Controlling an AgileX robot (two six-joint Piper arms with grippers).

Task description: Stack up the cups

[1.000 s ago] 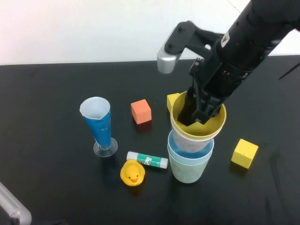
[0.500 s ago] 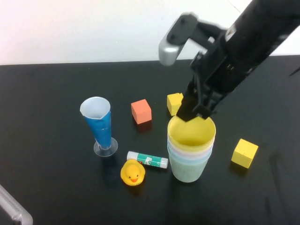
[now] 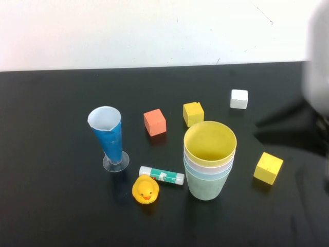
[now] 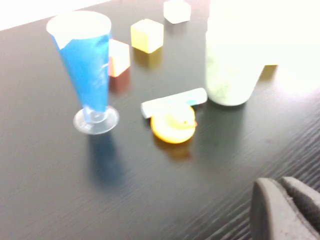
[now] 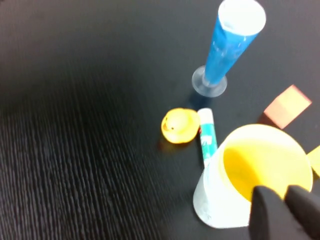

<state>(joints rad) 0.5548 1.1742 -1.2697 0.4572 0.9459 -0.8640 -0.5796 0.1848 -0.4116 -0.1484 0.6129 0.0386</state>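
Here we see the cups (image 3: 209,162) nested in one upright stack (yellow on top) on the tabletop (image 3: 51,206), right of centre. The left tool (image 4: 286,207) and right tool (image 5: 281,209) both look narrow, holding nothing.

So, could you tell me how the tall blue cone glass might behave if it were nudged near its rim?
The blue cone glass would probably tip rather than slide: it stands tall on a small clear base, widest at its rim. Once down, its tapered shape would likely roll in an arc, perhaps toward the rubber duck. It looks light. Both grippers, left and right, are away from it.
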